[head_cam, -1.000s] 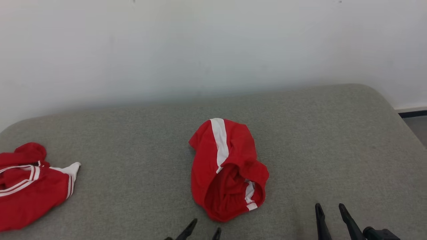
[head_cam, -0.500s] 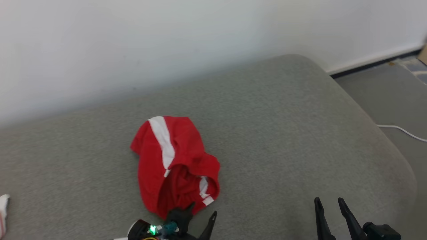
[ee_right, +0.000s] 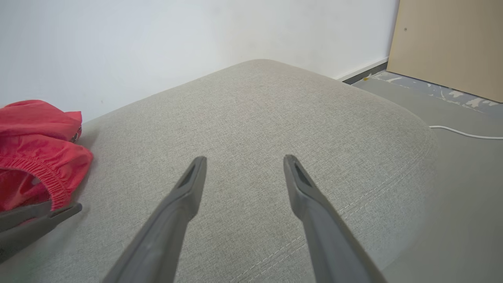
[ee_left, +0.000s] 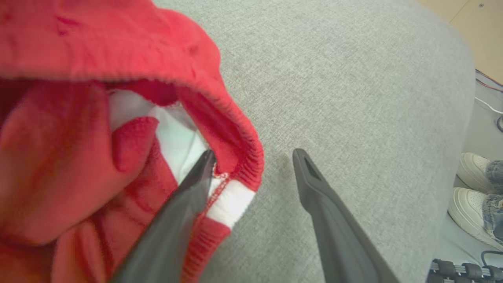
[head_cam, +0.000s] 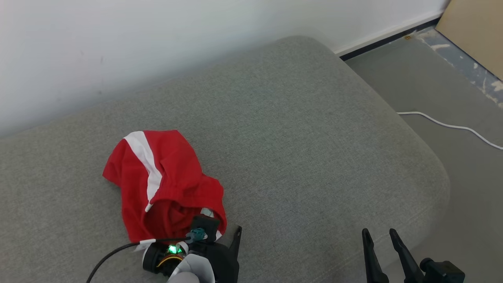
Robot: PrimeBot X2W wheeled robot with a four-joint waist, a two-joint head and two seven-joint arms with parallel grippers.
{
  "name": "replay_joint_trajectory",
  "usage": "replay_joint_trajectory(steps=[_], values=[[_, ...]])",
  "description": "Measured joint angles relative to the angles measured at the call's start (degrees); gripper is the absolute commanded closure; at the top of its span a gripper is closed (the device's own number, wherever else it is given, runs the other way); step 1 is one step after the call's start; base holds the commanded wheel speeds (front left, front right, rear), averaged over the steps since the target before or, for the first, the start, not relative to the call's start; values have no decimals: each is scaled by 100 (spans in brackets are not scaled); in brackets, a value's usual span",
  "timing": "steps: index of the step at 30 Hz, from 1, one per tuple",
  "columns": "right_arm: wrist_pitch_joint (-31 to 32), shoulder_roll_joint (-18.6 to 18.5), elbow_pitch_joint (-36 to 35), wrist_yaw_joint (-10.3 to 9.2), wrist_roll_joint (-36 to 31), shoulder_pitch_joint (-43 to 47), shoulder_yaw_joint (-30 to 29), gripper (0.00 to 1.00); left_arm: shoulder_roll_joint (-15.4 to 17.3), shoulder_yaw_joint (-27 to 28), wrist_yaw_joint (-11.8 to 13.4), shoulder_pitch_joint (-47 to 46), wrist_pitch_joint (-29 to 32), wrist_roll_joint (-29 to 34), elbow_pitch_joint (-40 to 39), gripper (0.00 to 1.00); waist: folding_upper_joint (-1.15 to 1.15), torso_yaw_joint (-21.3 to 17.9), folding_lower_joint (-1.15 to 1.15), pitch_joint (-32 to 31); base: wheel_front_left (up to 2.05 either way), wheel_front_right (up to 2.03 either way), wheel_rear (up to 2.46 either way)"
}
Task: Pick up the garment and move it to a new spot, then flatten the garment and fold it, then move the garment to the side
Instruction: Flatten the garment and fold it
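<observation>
The red garment (head_cam: 157, 181) lies crumpled near the middle of the grey cushion (head_cam: 298, 129), well away from its rounded right corner. I judge it light, soft and floppy, likely to bunch and sag when lifted. The ribbed elastic waistband looks the firmest place to pinch. My left tool (ee_left: 254, 154) stands released, straddling that hem: one finger inside, one on bare cushion. My right tool (head_cam: 379, 232) hangs released and empty near the front edge.
</observation>
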Motion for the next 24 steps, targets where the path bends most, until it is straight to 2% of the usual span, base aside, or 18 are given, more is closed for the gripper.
replay_joint_trajectory(steps=[2, 3, 4, 14, 21, 24], values=[[-11, -1, 14, 0, 7, -13, 8, 0, 1, -137, 60, -37, 32, -109, 4, 0, 0, -37, -1, 34, 0, 0, 0], [-22, -1, 23, 0, 7, -20, 9, 0, -1, -202, 93, -68, 32, -197, 4, 14, 0, -45, -1, 46, 0, 0, 0], [-26, -1, 31, 0, 9, -22, 3, 0, 1, -260, 100, -107, 3, -260, -5, 100, 0, -43, -1, 51, 0, 0, 0], [-27, 0, 81, 0, 22, -46, -30, 0, 1, -620, 179, -513, -609, -1022, -455, 100, 0, 208, -1, -50, 0, 0, 0], [20, 1, 70, 0, 20, -41, -18, 0, 0, -736, -99, -1372, -650, -1954, -1404, 100, 0, 388, -2, -209, 0, 0, 0], [31, 1, 70, 0, 20, -36, -5, 0, 0, -622, -96, -1846, -652, -2490, -1811, 100, 0, 414, -2, -282, 0, 0, 0]])
